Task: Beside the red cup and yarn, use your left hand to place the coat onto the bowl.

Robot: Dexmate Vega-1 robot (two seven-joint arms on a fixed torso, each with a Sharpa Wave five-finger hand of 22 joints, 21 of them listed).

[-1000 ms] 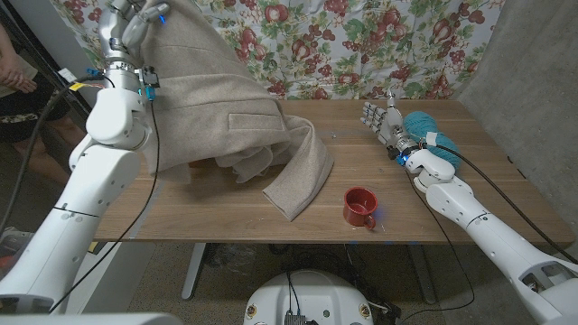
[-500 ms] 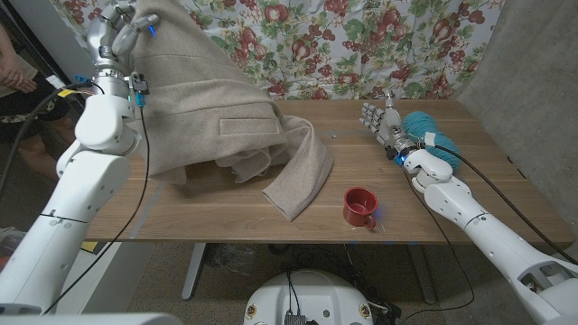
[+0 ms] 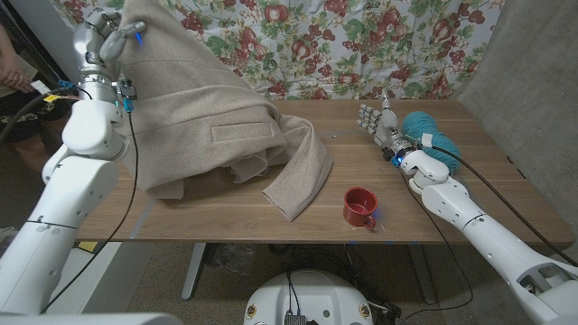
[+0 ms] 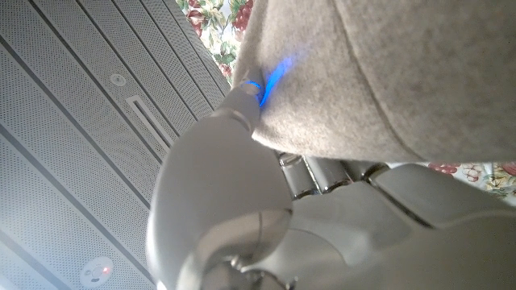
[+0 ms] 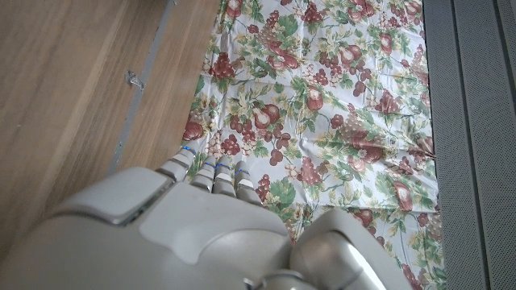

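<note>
A beige coat point(image 3: 217, 117) hangs from my raised left hand point(image 3: 107, 34) at the table's left, its lower folds and a sleeve spread on the wood. The left wrist view shows my left hand point(image 4: 266, 185) gripping the coat's cloth point(image 4: 387, 72) from close up. The bowl is hidden, possibly under the coat. A red cup point(image 3: 359, 207) stands near the front edge, right of the coat's sleeve. Teal yarn point(image 3: 432, 142) lies at the right, just beside my right hand point(image 3: 378, 119), which stands upright with fingers apart and holds nothing.
A floral cloth point(image 3: 361, 45) hangs behind the wooden table point(image 3: 226, 212). A person's hand point(image 3: 11, 79) shows at the far left edge. Bare wood lies between the coat and my right hand.
My left hand has swung leftward with the coat's top, and the cloth has sagged lower over the left of the table. The right hand has stayed put.
</note>
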